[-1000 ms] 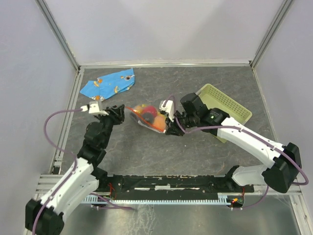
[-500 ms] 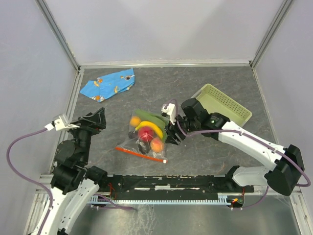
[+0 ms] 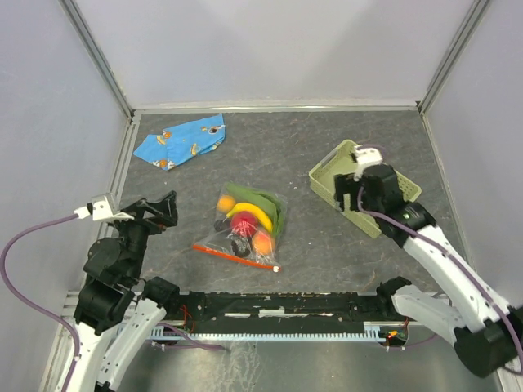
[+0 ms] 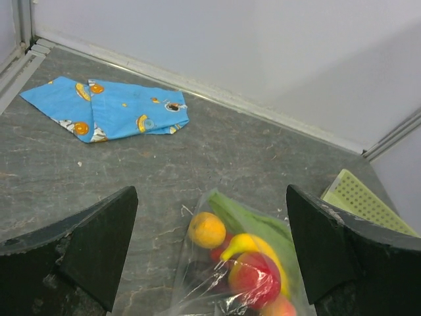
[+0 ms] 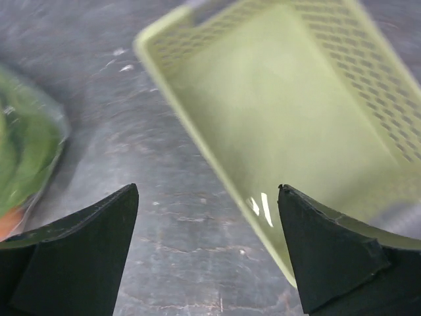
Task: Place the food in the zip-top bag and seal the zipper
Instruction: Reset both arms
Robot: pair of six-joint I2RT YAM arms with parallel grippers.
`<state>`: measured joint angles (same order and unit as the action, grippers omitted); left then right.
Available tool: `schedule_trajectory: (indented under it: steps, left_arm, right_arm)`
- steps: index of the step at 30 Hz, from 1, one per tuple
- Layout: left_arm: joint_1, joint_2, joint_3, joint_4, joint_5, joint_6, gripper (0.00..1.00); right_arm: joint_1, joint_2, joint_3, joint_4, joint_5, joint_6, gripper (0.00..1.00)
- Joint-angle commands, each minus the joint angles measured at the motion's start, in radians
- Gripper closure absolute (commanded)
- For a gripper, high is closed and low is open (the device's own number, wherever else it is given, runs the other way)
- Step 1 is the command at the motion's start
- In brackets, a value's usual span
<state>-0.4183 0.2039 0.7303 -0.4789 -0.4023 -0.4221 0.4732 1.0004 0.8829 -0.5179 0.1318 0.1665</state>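
The zip-top bag (image 3: pixel 245 230) lies flat on the table's middle with the food inside: an orange (image 3: pixel 225 202), a yellow banana (image 3: pixel 252 215), a red round fruit (image 3: pixel 243 225), a peach (image 3: pixel 261 242) and a green leaf (image 3: pixel 260 199). Its red-orange zipper (image 3: pixel 235 256) runs along the near edge. My left gripper (image 3: pixel 166 210) hangs open to the bag's left, clear of it; its wrist view shows the orange (image 4: pixel 207 229) and banana (image 4: pixel 258 247) between the spread fingers. My right gripper (image 3: pixel 350 190) is open over the basket's near-left corner, holding nothing.
A pale green plastic basket (image 3: pixel 394 175) stands at the right, filling much of the right wrist view (image 5: pixel 276 99). A blue cloth with orange prints (image 3: pixel 181 138) lies at the back left. Walls and metal rails enclose the table.
Both grippers opened and let go of the bag, which dropped flat onto the table. The left arm drew back leftward; the right arm swung right over the basket.
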Motion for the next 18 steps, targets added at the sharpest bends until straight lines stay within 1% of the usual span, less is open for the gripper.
schedule_trajectory:
  steps: [1, 2, 6, 8, 13, 18]
  left_arm:
    - [0.002, 0.027, 0.041, -0.031, 0.029, 0.078, 0.00]
    - [0.002, 0.027, 0.043, -0.047, 0.016, 0.078, 0.00]
    - [0.002, -0.023, 0.024, -0.080, 0.019, 0.047, 0.00]
    - [0.003, -0.063, 0.011, -0.083, 0.030, 0.037, 0.00]
    - [0.003, -0.153, -0.004, -0.091, 0.017, 0.032, 0.00]
    - [0.002, -0.201, -0.019, -0.090, 0.018, 0.041, 0.00]
  right_arm:
    - [-0.059, -0.237, -0.083, -0.005, 0.348, 0.175, 0.04]
    - [-0.063, -0.316, -0.108, -0.010, 0.408, 0.195, 0.00]
    - [-0.064, -0.625, -0.192, -0.034, 0.549, 0.237, 0.01]
    - [-0.065, -0.733, -0.221, -0.051, 0.584, 0.249, 0.01]
    - [-0.064, -0.902, -0.316, -0.034, 0.556, 0.289, 0.01]
    - [-0.064, -0.961, -0.365, -0.013, 0.505, 0.321, 0.01]
